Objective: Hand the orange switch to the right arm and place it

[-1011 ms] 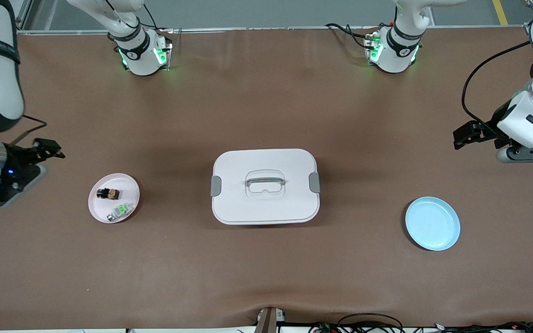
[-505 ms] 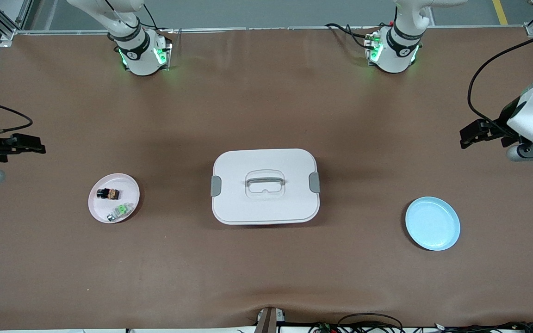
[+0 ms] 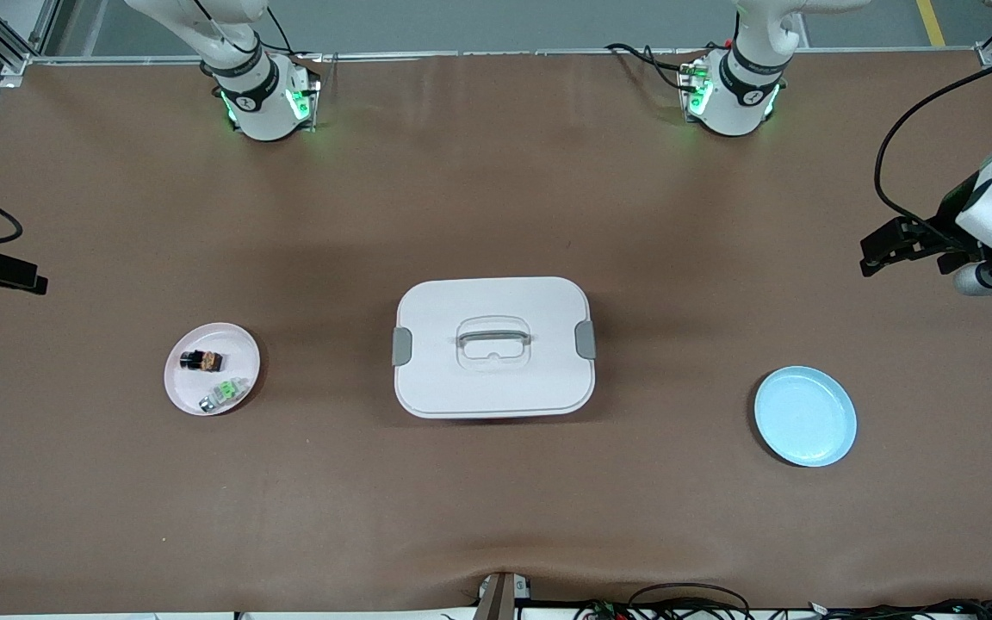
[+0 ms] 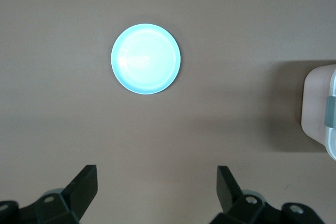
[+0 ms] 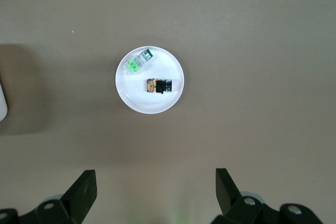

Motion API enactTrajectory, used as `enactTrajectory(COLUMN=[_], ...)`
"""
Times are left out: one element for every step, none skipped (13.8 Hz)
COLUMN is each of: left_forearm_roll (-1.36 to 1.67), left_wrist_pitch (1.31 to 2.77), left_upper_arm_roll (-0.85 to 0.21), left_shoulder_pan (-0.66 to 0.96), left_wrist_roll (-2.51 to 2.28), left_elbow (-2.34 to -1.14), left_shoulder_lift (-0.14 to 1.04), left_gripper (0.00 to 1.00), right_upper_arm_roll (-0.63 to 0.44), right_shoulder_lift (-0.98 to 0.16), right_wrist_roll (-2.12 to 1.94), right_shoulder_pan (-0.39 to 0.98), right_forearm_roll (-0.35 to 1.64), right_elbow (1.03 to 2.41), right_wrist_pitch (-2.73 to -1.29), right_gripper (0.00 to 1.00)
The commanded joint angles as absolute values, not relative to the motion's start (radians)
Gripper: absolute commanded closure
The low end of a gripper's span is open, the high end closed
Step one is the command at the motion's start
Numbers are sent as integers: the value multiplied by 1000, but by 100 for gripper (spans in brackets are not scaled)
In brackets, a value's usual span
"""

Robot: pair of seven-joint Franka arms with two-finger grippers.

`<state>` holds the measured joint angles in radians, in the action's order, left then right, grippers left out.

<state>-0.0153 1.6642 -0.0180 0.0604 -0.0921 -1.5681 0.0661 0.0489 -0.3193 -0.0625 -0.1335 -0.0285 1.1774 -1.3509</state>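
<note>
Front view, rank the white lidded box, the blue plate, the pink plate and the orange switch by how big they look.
1. White lidded box
2. Blue plate
3. Pink plate, close to the blue plate in size but slightly smaller
4. Orange switch, by far the smallest

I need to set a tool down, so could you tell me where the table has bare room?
Bare brown table lies between the robot bases and the white box, and between the box and the blue plate, itself empty. The pink plate is crowded: it holds the orange switch and a green piece.
</note>
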Motion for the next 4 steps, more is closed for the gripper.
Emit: enactTrajectory(left_forearm_roll=[0, 0, 0, 0], left_wrist_pitch=[1638, 1638, 1638, 1638], left_upper_arm_roll=[-8, -8, -8, -6], left_shoulder_pan=[67, 66, 66, 66], left_wrist_roll=[-83, -83, -83, -83], left_elbow=[-1549, -1549, -1549, -1549], left_shoulder_lift=[63, 63, 63, 63], left_gripper=[0, 0, 0, 0], right_upper_arm_roll=[60, 54, 52, 52], right_shoulder_lift=[-313, -296, -284, -266], right_wrist_roll=[-37, -37, -38, -38], right_shoulder_pan=[-143, -144, -152, -162], right_forearm_roll=[33, 61, 72, 77], right_elbow=[1146, 1146, 1146, 1146], right_wrist_pitch=[-1302, -1299, -1299, -1296], right_gripper=[0, 0, 0, 0])
